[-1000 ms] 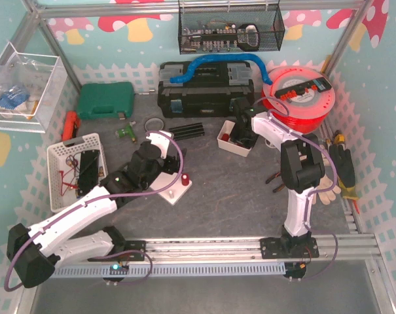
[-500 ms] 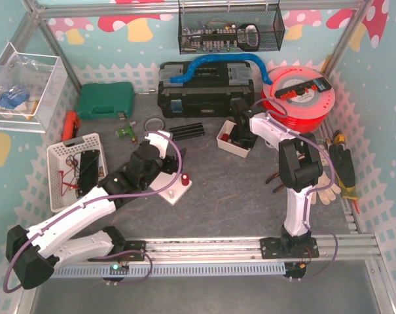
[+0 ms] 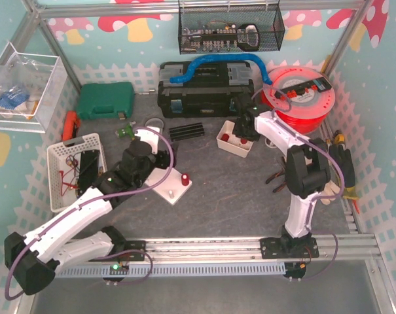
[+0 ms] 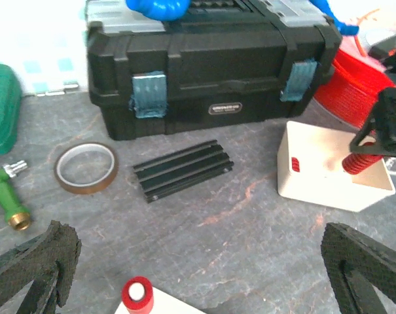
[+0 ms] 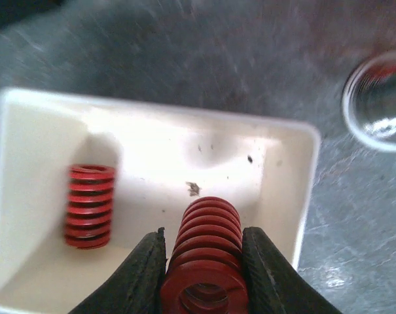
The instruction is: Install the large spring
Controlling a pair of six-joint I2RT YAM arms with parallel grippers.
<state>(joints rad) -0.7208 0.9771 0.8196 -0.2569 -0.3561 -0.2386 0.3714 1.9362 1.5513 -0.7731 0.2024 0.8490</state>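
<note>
Top: right arm point(image 3: 276, 134) reaches over the white tray point(image 3: 237, 150) in front of the toolbox point(image 3: 204, 88). The post base point(image 3: 173, 190) sits well apart on the worktop, so a long carry is likely. Left wrist: left fingers point(image 4: 37, 261) spread wide, nothing in them, red post point(image 4: 137, 294) seen between them; large spring point(image 4: 357, 158) hangs tilted over the tray. Right wrist: right fingers point(image 5: 143, 275) clenched on the spring's coils near one end. Risk: with round coils and an off-centre pinch, it could pivot or squirt out in transit; the low end may catch the tray wall and drag the tray. Spring: red, thick coils, open bore, no visible damage. A shorter red spring point(image 5: 90, 206) lies in the tray.
</note>
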